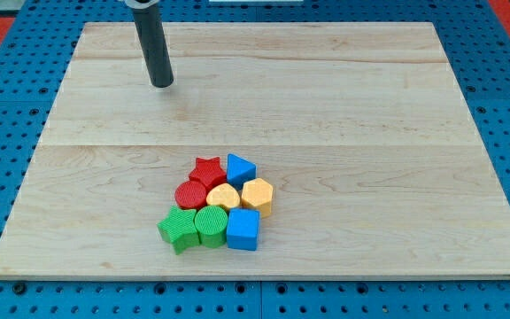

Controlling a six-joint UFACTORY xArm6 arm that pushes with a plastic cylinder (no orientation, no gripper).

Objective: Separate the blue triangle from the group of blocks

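Hovering over the bare wood near the view's top left, our tip (161, 85) touches nothing; we carry no jaws, only a plain rod, so there is nothing to clench or release, and it stands free of every block. Well apart from our tip, down toward the view's bottom and to its right, sits the whole cluster on the wooden board (370, 115). The blue triangle (240, 167) lies at the cluster's upper right corner, on the side nearest us, touching the red star (206, 168) to its left and the yellow hexagon (257, 194) below it. Further from our tip come the red cylinder (189, 194), the yellow heart-like block (222, 197), the green star (178, 229), the green cylinder (211, 223) and the blue cube (243, 229). We judge the task is at its approach step, nothing yet separated. The next move calls for bringing our tip down to the seam between triangle and star, then pushing the triangle toward the view's upper right, without dragging the hexagon along.
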